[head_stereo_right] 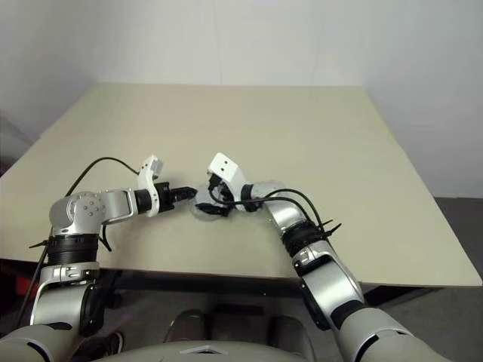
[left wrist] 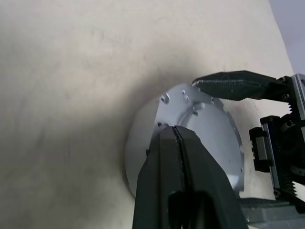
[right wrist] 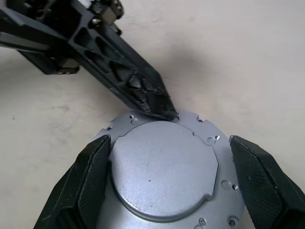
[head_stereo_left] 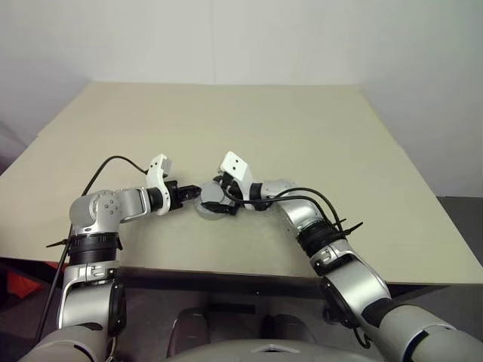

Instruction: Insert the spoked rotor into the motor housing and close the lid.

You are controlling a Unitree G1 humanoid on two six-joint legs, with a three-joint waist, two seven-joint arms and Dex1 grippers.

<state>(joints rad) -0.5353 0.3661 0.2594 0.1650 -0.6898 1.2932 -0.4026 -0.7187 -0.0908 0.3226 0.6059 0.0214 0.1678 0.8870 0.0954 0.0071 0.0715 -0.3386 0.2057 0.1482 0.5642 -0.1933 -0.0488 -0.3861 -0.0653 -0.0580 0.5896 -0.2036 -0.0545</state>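
A round silver lid [right wrist: 162, 169] with small holes along its rim lies flat on top of the grey motor housing [head_stereo_left: 206, 207] on the table. The housing's inside and the spoked rotor are hidden under it. My left gripper [head_stereo_left: 195, 192] is shut, and its joined tip [right wrist: 164, 112] rests on the lid's rim. My right gripper [right wrist: 170, 143] is open, one black finger [right wrist: 93, 174] on each side of the lid, with a little space showing at the edges. One right finger [left wrist: 233, 86] reaches over the lid's far edge.
The beige table [head_stereo_left: 302, 128] stretches wide behind and to both sides of the housing. Its front edge [head_stereo_left: 226, 271] runs just below my arms. A black cable [head_stereo_left: 106, 167] loops over my left forearm.
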